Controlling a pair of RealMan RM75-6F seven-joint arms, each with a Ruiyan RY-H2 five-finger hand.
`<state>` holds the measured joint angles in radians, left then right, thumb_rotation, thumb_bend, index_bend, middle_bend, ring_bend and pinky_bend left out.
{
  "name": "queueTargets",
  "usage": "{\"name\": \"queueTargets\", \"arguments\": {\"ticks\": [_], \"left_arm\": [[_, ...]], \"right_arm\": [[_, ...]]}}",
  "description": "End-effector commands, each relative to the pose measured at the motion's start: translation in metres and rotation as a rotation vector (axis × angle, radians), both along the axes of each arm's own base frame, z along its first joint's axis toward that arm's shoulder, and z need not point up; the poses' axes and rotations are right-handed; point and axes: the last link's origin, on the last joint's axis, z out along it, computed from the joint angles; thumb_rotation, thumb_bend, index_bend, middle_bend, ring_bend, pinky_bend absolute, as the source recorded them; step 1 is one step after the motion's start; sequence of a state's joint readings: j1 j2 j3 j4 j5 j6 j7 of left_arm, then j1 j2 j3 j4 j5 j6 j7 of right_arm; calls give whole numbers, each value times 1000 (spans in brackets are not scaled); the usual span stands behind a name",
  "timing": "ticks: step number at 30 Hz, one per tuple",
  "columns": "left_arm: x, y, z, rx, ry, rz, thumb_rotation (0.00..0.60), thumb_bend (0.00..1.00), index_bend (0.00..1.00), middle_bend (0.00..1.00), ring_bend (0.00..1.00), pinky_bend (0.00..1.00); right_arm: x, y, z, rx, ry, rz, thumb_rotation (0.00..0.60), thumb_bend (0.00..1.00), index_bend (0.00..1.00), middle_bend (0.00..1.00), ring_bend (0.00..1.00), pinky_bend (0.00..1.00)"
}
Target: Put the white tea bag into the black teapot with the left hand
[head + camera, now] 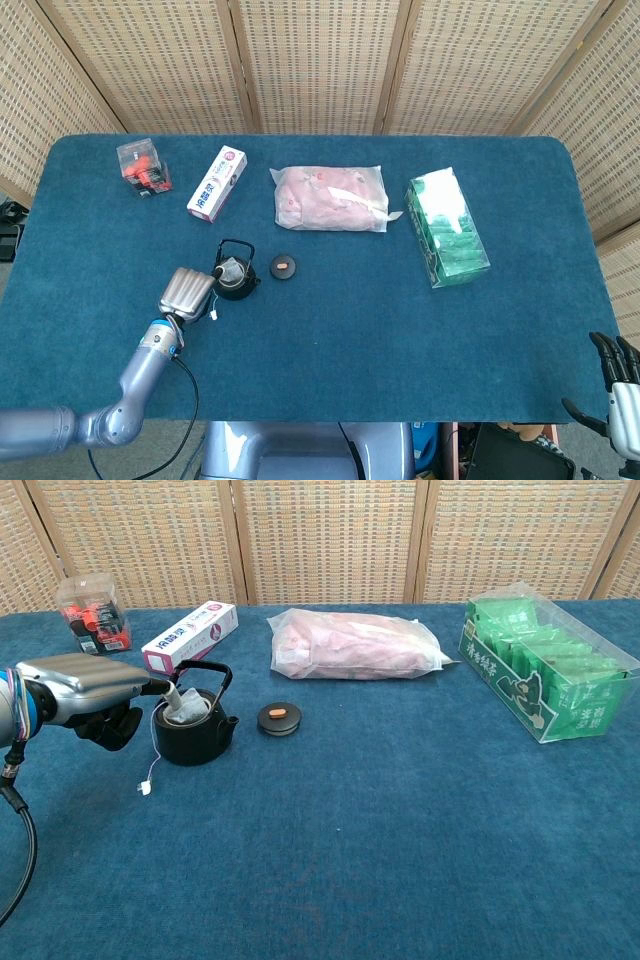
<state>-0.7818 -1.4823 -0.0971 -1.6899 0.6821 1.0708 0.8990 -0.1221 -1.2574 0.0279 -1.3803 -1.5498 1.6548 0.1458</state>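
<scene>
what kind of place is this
Probably a lab or demo bench, not a kitchen: a blue-covered table ringed by woven rattan screens, with groceries like a green tea box and a black teapot laid out.
</scene>
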Motion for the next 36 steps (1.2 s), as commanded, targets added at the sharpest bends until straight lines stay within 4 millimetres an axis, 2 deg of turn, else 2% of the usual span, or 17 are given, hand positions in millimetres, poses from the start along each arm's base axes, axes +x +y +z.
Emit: {"name": "queueTargets", "arguments": {"ticks": [1, 12, 23, 36], "left_arm": [[1, -1, -6, -15, 2, 4, 600, 853, 167, 987, 905, 801], [2, -2, -6, -26, -9, 11, 600, 854, 167, 981, 905, 801], [10, -7, 8, 6, -67, -32, 600, 854, 167, 973, 905, 801], [8, -1, -5, -12, -57, -1, 600, 854, 167, 969, 905, 801]], "right_arm": [[0, 0, 0, 1, 0, 0, 600, 8, 118, 207, 73, 157], [0, 0, 0, 0, 0, -3, 600, 9, 118, 207, 73, 156], [0, -2, -1, 4, -1, -2, 600, 8, 118, 207, 73, 156], [-1, 1, 1, -3, 3, -12, 600, 9, 118, 207, 73, 157]]}}
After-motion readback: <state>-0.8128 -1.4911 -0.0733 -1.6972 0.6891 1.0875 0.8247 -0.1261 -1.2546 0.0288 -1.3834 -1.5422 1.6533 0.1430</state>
